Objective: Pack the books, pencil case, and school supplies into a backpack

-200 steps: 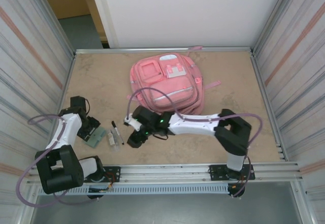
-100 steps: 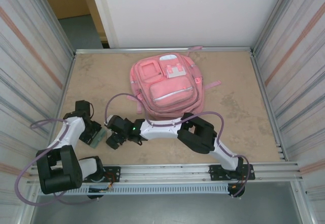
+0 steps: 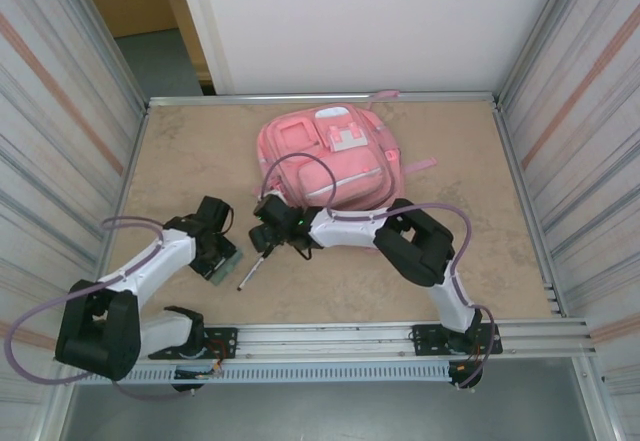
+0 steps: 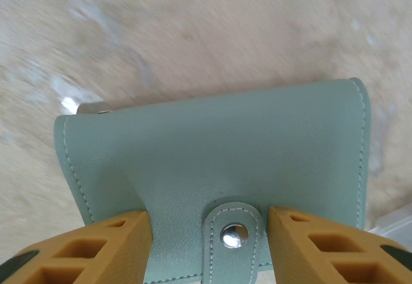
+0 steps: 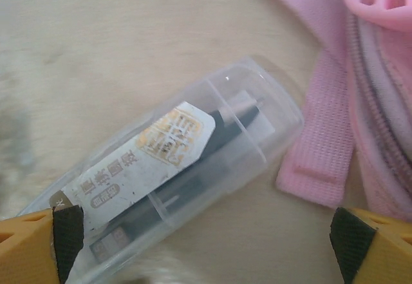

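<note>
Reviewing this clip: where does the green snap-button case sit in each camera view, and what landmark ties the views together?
Top external: the green case lies left of centre, at the tip of the left tool.
Left wrist: the green case spans mid-frame, between the orange fingers.
Right wrist: this camera faces a clear tube beside the backpack and its strap.
Shared landmark: the tan table under everything.

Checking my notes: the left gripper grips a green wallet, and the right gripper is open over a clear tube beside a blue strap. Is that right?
Not quite. The strap beside the clear tube is pink, not blue; the right wrist view shows it. The rest stands: the left gripper grips the green wallet and the right gripper is open over the tube.
</note>
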Controlling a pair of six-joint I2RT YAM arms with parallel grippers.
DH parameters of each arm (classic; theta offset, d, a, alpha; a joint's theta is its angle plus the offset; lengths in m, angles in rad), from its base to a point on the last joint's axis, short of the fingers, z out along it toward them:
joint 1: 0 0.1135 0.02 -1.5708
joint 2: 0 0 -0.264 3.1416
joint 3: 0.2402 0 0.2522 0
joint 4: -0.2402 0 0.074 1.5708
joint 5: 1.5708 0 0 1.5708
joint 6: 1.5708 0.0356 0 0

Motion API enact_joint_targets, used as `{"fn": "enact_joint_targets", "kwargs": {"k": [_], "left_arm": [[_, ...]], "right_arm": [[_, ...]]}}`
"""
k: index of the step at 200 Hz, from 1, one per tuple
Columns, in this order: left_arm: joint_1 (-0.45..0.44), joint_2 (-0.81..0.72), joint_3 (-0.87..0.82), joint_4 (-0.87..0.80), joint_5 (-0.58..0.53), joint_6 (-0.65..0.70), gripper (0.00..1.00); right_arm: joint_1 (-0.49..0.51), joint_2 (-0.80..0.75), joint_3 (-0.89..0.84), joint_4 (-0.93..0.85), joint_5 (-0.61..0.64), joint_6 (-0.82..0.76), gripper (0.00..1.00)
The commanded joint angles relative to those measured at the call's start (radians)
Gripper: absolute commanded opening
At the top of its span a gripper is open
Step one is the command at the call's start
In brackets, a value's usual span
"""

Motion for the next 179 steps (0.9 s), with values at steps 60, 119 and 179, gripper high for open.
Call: {"fn": "enact_joint_targets", "kwargs": {"k": [60,119,179], "left_arm": [[0.016,-0.066,0.132,-0.248,-0.031,0.054,0.58],[0.226,-0.061,0.093,-0.104,0.077,0.269,0.54],[0.237,0.100,0.079,0.013,0.182,0.336,0.60]], "right_arm": [[-0.020,-0.170,-0.029,-0.174,-0.258,-0.117,0.98],[0.123,-0.093,0.022,-0.054,-0.496,-0.445,0.94],[0.138,0.066,0.149,-0.014,-0.305,-0.360,0.99]]}}
